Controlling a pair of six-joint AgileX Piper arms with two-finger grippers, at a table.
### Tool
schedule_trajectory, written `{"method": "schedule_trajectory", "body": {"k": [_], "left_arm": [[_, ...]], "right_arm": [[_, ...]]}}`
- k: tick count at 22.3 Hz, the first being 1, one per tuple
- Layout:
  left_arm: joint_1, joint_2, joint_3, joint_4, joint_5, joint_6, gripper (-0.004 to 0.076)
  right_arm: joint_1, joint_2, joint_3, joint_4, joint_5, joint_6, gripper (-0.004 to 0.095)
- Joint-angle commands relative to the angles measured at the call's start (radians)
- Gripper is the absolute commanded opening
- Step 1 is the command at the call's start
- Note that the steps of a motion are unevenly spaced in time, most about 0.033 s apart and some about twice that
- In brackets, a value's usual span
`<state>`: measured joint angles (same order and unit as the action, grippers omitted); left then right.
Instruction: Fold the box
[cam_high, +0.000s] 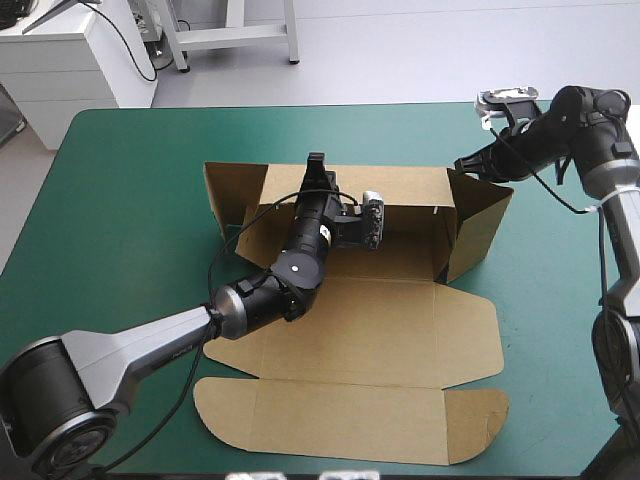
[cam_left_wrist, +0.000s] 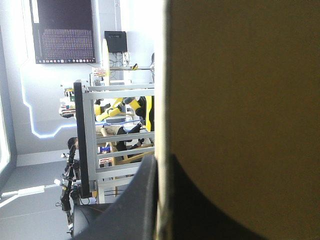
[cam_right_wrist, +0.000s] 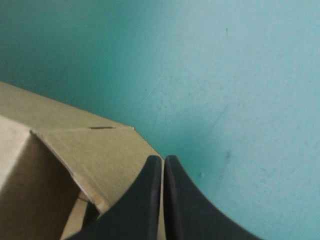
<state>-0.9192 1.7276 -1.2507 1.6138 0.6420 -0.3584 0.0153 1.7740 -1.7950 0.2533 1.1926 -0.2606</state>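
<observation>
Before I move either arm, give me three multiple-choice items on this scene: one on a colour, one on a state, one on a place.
1. What colour is the table cover?
A. Teal-green
B. Red
C. White

2. How does the lid of the box lie?
A. Upright
B. Flat on the table cover
C. Folded over the tray

3. Where is the left gripper?
A. On the lid
B. On bare table cover, away from the box
C. At the top edge of the far wall

Answers:
1 A: the surface around the board is teal-green in the high view.
2 B: the near panel and its rounded flaps lie level, nothing raised.
3 C: the left arm reaches across the board and the gripper meets the raised wall's top edge.
</observation>
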Motion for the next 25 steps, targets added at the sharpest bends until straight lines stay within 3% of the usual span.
{"method": "schedule_trajectory", "body": {"k": [1, 5, 10, 15, 17, 18, 25], "left_arm": [[-0.007, -0.036, -0.028, 0.028, 0.000, -0.014, -0.0008], [-0.007, -0.036, -0.028, 0.028, 0.000, -0.014, -0.0008], [-0.007, -0.036, -0.028, 0.028, 0.000, -0.014, -0.0008], [-0.007, -0.036, -0.028, 0.028, 0.000, -0.014, -0.0008], [-0.007, -0.036, -0.028, 0.028, 0.000, -0.014, -0.0008], [-0.007, -0.036, -0.028, 0.028, 0.002, -0.014, -0.0008], [-0.007, -0.036, -0.028, 0.028, -0.002, -0.012, -0.0008]], "right_arm": [[0.003, -0.047, -0.034, 0.007, 0.043, -0.032, -0.0001], [0.003, -0.078, -0.013, 0.062, 0.053, -0.043, -0.0001], [0.003, -0.181, 0.163, 0.057, 0.045, -0.098, -0.0002], [0.003, -0.252, 0.287, 0.169, -0.033, -0.146, -0.0002], [0.003, -0.282, 0.369, 0.218, -0.104, -0.180, -0.0002], [0.003, -0.321, 0.460, 0.281, -0.200, -0.206, -0.0001], [0.003, -0.463, 0.783, 0.506, -0.573, -0.448, -0.0001]]}}
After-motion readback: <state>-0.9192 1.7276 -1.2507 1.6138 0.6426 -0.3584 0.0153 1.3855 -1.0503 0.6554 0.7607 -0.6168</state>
